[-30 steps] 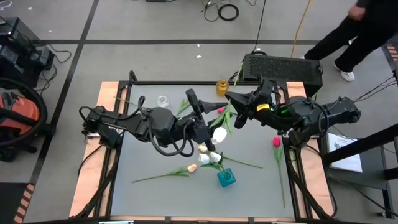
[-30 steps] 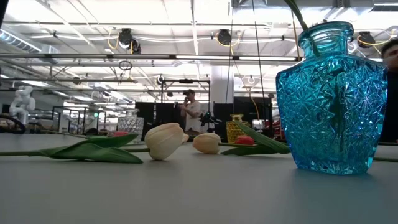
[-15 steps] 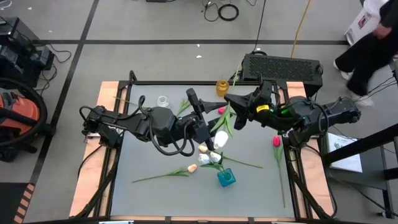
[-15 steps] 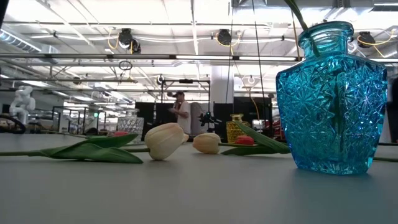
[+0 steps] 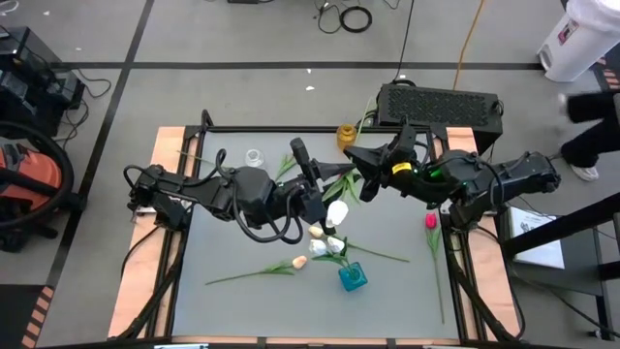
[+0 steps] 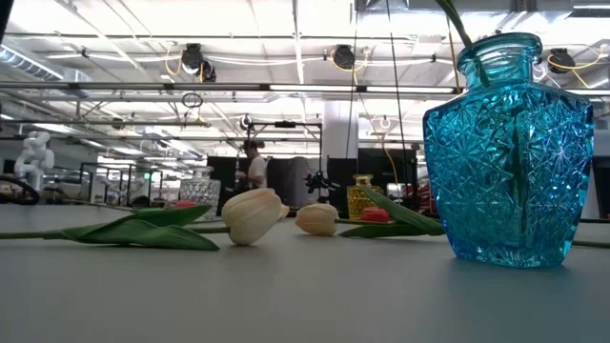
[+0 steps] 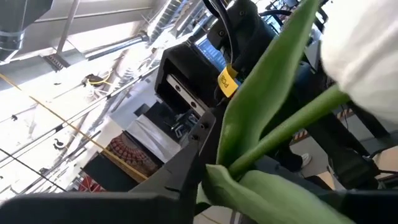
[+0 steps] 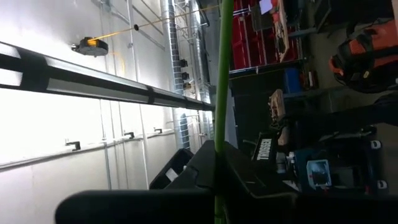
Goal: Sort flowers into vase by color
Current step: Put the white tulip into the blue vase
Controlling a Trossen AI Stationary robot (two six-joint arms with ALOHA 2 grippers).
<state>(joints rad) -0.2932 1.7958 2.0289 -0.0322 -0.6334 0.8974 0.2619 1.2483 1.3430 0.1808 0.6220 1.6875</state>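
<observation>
My left gripper is closing on a white tulip above the middle of the table. Its head and green leaf fill the left wrist view. My right gripper is just beyond it toward the far right, shut on a thin green stem that seems to belong to the same tulip. Cream tulips lie on their sides next to the blue vase, which has one stem in it. A red tulip lies at the table's right side. My left gripper is closing around the white tulip's stem just below the head, where the leaf joins, coming level from the table's left. The flower is lifted clear. My right gripper pinches the thin stem between its two fingers, which lie across it. The stem runs straight on past the fingers.
A yellow vase and a clear glass vase stand near the far edge. The blue vase stands near the near edge, with tulips on the table beside it. A person walks past beyond the table's far right corner.
My right gripper has shifted a little toward the table's left and far side, and the stem and leaves have gone with it. The white head has stayed almost in place at my left gripper. People walk in the room behind.
</observation>
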